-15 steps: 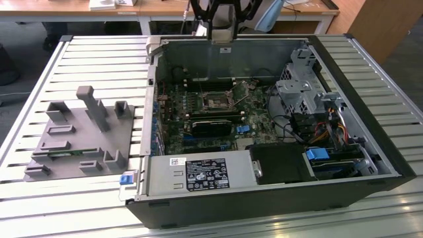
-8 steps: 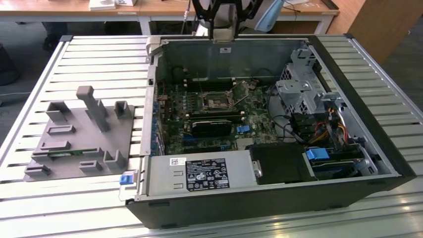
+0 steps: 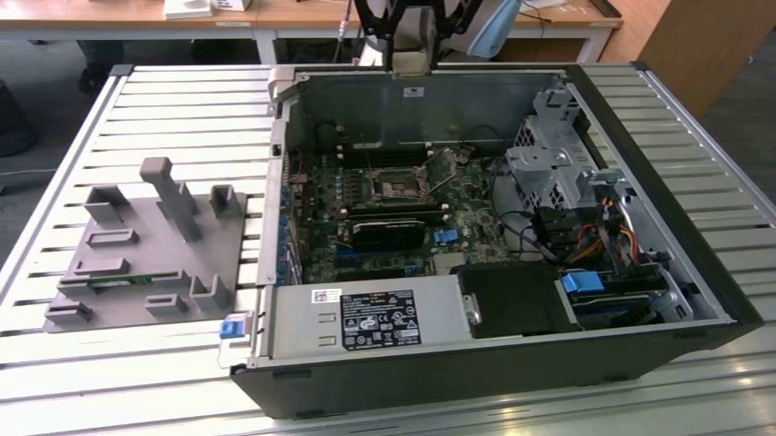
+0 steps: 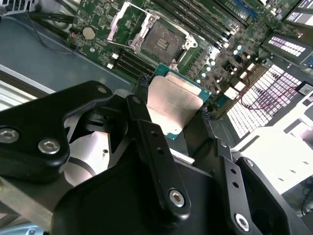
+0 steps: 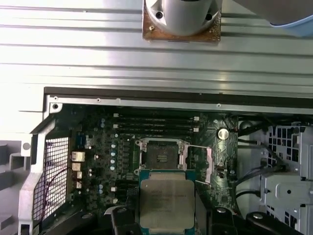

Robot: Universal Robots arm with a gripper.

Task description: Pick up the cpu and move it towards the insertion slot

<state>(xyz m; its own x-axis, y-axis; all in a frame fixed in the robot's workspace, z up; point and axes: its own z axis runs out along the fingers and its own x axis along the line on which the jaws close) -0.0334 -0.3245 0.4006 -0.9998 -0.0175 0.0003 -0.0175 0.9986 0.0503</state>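
Second wrist view: cpu (image 4: 173, 105) in tool (image 4: 172, 111), above slot (image 4: 160, 41) in PC case (image 3: 679, 227).

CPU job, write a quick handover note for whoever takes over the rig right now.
Gripper: shut on the cpu, holding it by its edges between the two fingers; the chip also shows in the first wrist view.
Insertion slot: on the motherboard inside the open computer case, with its metal frame flipped open and dark centre exposed; also seen in the exterior view.
Done: cpu picked up and carried above the case, close to the slot.
Left: the chip is still raised and roughly over the socket, not lowered to it yet.
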